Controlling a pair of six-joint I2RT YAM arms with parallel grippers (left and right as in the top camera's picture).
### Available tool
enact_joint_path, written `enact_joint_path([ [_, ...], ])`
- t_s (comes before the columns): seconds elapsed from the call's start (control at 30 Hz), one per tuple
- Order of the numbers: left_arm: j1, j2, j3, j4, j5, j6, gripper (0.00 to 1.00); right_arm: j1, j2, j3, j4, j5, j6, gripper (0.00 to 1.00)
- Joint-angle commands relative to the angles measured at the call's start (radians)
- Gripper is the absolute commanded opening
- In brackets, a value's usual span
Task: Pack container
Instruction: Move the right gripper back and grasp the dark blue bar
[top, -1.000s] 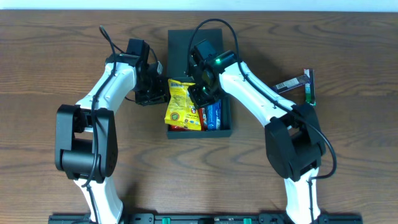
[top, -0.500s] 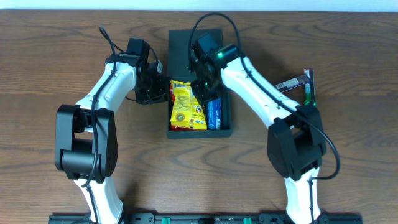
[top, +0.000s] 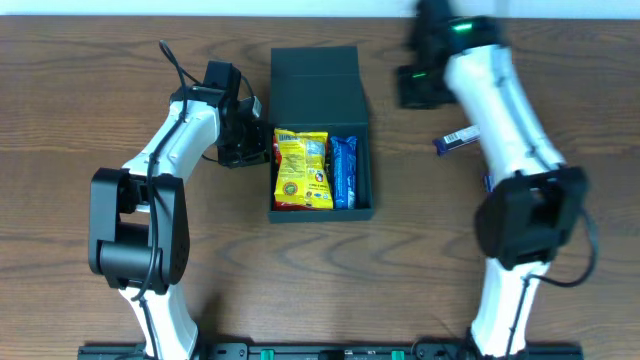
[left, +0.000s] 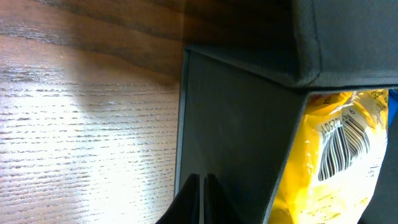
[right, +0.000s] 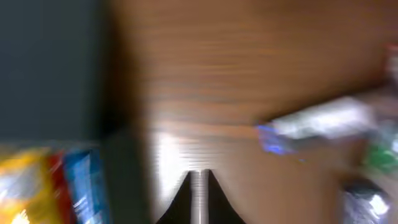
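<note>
Mostly hidden: red packet (top: 288, 204) under yellow packet (top: 302, 168) in container (top: 315, 85); right-wrist blurred.

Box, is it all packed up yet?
Not quite. Done: yellow packet and blue packet lie in the container. In hand: nothing; the right gripper is over the table, the left gripper by the container's wall. Left: several packets outside, lid open.

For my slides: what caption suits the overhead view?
Open container holding a yellow packet and a blue packet; left claw beside its wall, right claw beside its lid.
</note>
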Motion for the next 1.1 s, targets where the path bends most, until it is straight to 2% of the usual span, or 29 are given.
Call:
enact_joint_path([
  [0.0,0.002,-0.018,0.018,-0.001,-0.003,-0.001,0.06,-0.093,0.009,-0.001,-0.027,0.026,0.193,0.47],
  [0.07,0.002,-0.018,0.018,-0.001,-0.003,-0.001,0.06,-0.127,0.009,-0.002,-0.027,0.027,0.276,0.58],
  [0.1,0.002,-0.018,0.018,-0.001,-0.003,-0.001,0.06,-0.137,0.009,-0.002,-0.022,0.037,0.330,0.59],
  [0.27,0.002,-0.018,0.018,-0.001,-0.003,-0.001,0.06,-0.133,0.055,-0.002,-0.014,0.095,0.452,0.58],
  [0.43,0.002,-0.018,0.018,-0.005,-0.003,-0.001,0.06,-0.130,0.143,-0.002,-0.053,0.074,0.661,0.58],
  [0.53,0.002,-0.018,0.018,-0.006,-0.003,-0.001,0.06,-0.130,0.159,-0.002,-0.053,0.078,0.740,0.61],
  [0.6,0.002,-0.018,0.018,-0.006,-0.003,-0.001,0.06,-0.130,0.166,-0.002,-0.042,0.087,0.795,0.66],
  [1.07,0.002,-0.018,0.018,-0.006,-0.003,0.000,0.06,-0.158,0.275,-0.002,-0.034,0.048,0.817,0.68],
])
